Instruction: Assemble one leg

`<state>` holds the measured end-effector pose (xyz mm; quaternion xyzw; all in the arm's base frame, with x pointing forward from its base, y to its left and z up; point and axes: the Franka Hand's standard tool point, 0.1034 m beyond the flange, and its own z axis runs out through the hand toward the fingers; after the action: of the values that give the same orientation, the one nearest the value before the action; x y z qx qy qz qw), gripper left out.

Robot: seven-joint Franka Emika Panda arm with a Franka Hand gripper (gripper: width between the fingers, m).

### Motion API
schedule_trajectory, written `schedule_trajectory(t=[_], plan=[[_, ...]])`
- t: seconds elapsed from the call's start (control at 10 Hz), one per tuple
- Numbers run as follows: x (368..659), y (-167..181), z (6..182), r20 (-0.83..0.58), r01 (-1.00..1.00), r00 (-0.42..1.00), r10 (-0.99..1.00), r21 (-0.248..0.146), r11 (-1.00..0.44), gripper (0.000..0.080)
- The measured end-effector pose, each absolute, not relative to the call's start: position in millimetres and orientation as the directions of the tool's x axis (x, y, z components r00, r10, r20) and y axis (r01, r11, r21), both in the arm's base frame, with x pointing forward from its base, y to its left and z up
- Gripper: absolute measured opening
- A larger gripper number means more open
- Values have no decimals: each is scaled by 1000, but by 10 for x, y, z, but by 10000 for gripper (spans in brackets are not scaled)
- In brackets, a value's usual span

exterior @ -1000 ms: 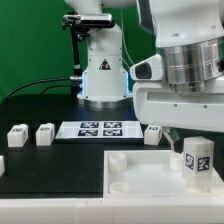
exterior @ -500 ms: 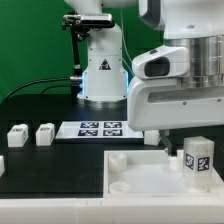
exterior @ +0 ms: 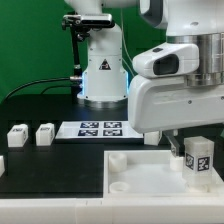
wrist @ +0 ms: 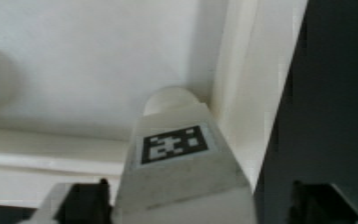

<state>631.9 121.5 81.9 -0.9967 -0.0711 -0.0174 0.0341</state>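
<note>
1. Leg [exterior: 197, 157]: upright on the white panel [exterior: 150, 182], toward the exterior view's right, close to the panel's edge, with two tagged faces turned to the exterior camera.
2. Only in the exterior view, largest first: the arm [exterior: 185, 85], filling the upper right of the picture; the marker board [exterior: 100, 129], flat on the table behind the panel; two small white blocks [exterior: 45, 133], side by side at the exterior view's left and well apart from the leg.
3. Only in the wrist view: the leg close up, narrowing toward its far end, its tag [wrist: 179, 145] sharp enough to read as a black-and-white square; dark fingers [wrist: 87, 198] on either side of it.
4. Arm pose: wrist low over the panel's right part, pointing down onto the leg, its bulk covering most of the gripper from the exterior camera.
5. Gripper [wrist: 202, 205]: spread apart, straddling the leg, with a strip of background showing between the leg and one finger; not clamped on it.
</note>
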Motion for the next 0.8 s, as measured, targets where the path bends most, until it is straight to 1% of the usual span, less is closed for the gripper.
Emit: schedule_trajectory(t=[0.1,0.2,0.5,0.6,0.8], plan=[[6324,1198,821,41,143,989,141,-63,-988,384],[6327,1173,817,40,140,990,138,-61,-988,296],[6328,1165,815,38,110,993,108,-62,-992,294],[6330,1165,815,35,31,999,28,-68,-997,294],[6328,1161,802,12,-227,973,-229,-86,-970,293]])
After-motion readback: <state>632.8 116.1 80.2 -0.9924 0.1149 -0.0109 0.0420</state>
